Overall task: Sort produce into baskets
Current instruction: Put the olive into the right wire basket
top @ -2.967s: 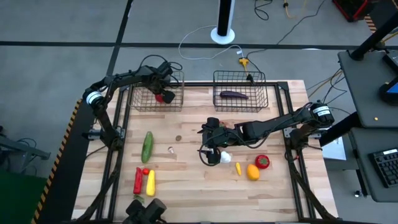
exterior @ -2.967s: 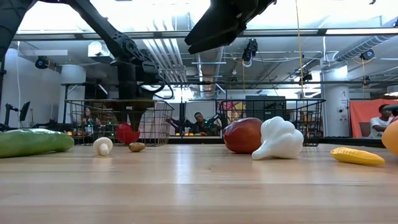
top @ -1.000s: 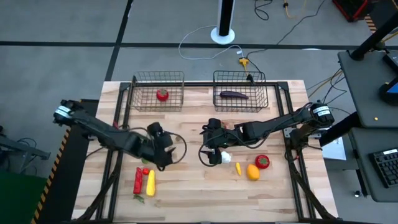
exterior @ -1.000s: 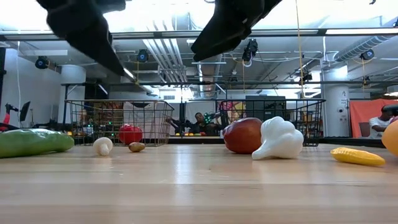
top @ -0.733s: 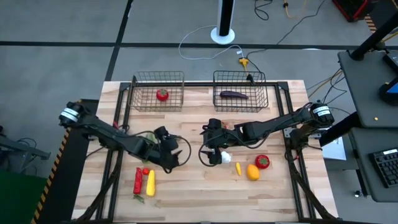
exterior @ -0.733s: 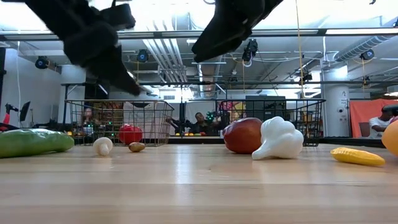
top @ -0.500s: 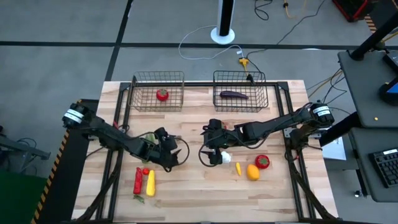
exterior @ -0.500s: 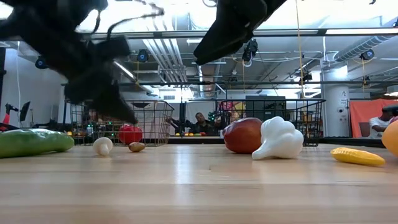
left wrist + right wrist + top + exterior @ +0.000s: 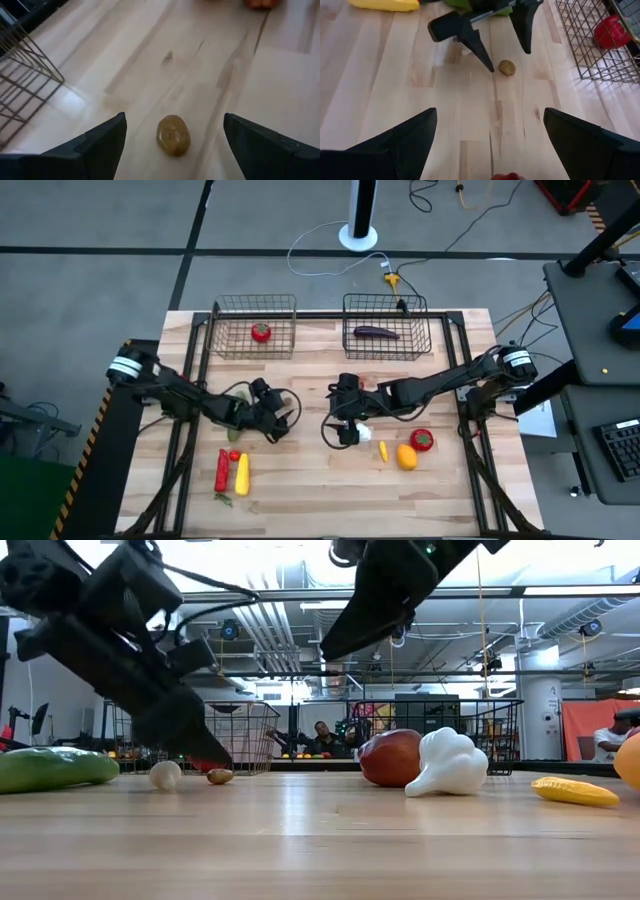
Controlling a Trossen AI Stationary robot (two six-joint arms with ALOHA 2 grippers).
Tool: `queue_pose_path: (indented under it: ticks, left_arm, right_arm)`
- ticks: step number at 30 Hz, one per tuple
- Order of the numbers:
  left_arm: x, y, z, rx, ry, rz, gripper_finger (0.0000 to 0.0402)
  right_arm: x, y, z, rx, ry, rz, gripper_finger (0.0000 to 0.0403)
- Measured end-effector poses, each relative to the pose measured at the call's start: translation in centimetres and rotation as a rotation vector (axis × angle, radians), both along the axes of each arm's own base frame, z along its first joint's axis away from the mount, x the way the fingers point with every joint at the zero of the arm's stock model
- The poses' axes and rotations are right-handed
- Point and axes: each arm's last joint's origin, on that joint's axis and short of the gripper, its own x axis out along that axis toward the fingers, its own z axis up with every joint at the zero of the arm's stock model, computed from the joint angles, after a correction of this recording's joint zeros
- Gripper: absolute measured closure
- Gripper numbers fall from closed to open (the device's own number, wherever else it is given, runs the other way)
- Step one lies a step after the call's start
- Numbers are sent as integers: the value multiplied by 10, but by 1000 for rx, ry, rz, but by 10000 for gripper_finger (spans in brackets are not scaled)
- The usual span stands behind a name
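A grey floor (image 9: 100, 220) surrounds the wooden table (image 9: 300, 480), crossed by a white cable (image 9: 320, 235) running to a round white stand base (image 9: 358, 235). Beyond the table, ceiling pipes (image 9: 270, 630) and bright lights hang over a workshop where seated people (image 9: 322, 737) show.

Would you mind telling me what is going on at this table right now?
A two-armed robot is sorting produce into two wire baskets. The left gripper, fingers open, is low over a small brown potato-like piece on the table, which it has not yet gripped. The right gripper hangs open beside the white garlic bulb. A tomato lies in the left basket and an eggplant in the right basket; most pieces are unsorted.
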Motion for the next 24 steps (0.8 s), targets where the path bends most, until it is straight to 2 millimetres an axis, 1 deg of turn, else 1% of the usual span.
queue_pose_path:
  ticks: [8,13,17,24]
  left_arm:
    - [11,-3,-18,9,41,0,91]
    - [16,-4,-23,9,40,16,92]
    - [14,-3,-22,2,35,23,92]
    - [5,-1,-23,-54,19,52,94]
  right_arm:
    - [-1,0,-2,2,1,-6,44]
    - [0,0,-2,2,-1,-6,44]
    - [0,0,-1,4,-3,-7,44]
    - [0,0,-1,6,-12,-7,44]
